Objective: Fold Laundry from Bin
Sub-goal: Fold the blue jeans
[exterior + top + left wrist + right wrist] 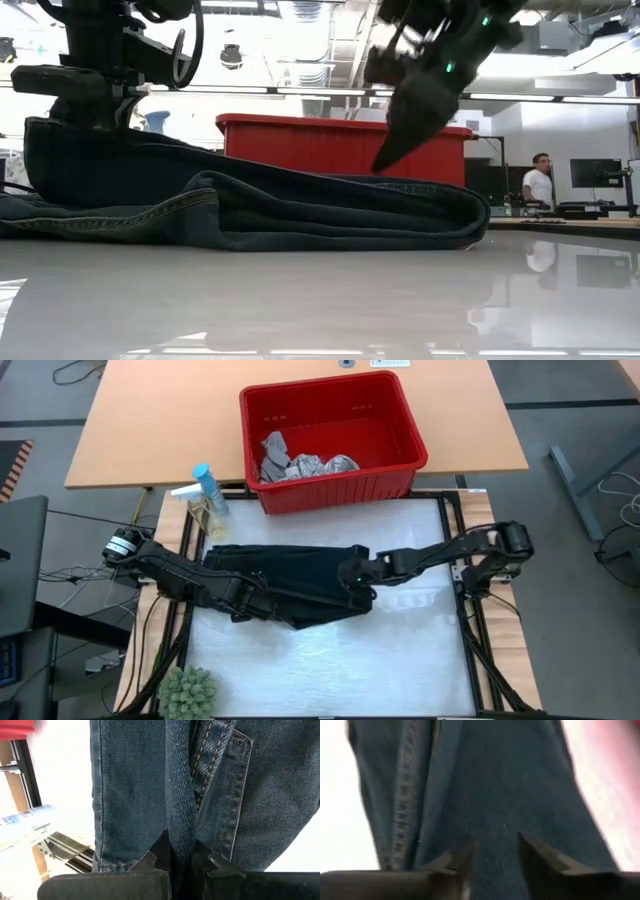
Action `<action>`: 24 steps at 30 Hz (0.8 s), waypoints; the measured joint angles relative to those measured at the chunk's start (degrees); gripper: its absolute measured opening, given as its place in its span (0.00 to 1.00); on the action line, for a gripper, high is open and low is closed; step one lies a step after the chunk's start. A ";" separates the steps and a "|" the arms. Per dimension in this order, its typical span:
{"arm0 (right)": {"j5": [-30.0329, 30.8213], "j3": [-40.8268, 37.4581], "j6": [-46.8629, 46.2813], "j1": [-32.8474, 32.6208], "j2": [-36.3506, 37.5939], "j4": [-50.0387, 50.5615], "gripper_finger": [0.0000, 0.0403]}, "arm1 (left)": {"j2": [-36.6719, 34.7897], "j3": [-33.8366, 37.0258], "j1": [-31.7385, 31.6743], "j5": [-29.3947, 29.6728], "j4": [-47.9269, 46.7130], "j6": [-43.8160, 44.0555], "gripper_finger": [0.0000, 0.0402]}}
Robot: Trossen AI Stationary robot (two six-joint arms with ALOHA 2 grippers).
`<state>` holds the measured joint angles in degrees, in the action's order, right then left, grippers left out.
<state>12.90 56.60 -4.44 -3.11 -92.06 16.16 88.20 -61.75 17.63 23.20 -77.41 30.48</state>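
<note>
Dark trousers (290,585) out of bin, lying folded along length on white table top (400,660). Left gripper (181,862) pinched tight on raised fold of denim. Right gripper (495,852) above other end, fingers apart, nothing between them. Red bin (395,405) behind, grey cloth (273,452) and leaf-print cloth (322,465) inside, unfolded. Judged early: one garment part-folded, two left.
</note>
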 joint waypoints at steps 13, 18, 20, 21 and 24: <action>-4.19 0.61 2.84 0.66 -14.11 -2.27 0.10 | 0.02 -0.85 0.01 -1.45 -9.01 -7.11 0.02; -5.01 0.51 3.42 0.70 -14.79 -3.00 0.13 | 0.04 -0.90 0.09 -8.16 -9.30 -13.80 0.02; -5.31 0.37 3.62 0.76 -14.48 -3.20 0.11 | 0.04 -0.73 0.09 -13.19 -6.08 -15.97 0.02; -5.61 0.30 3.63 1.02 -14.48 -3.06 0.10 | 0.04 -0.70 0.11 -15.52 -3.93 -16.92 0.02; -6.04 0.25 3.59 1.50 -14.52 -1.32 0.07 | 0.04 -0.70 0.20 -14.67 -0.96 -16.87 0.04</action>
<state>6.86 56.85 -0.86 -1.62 -106.57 14.83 88.25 -62.46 17.82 8.53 -78.37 13.61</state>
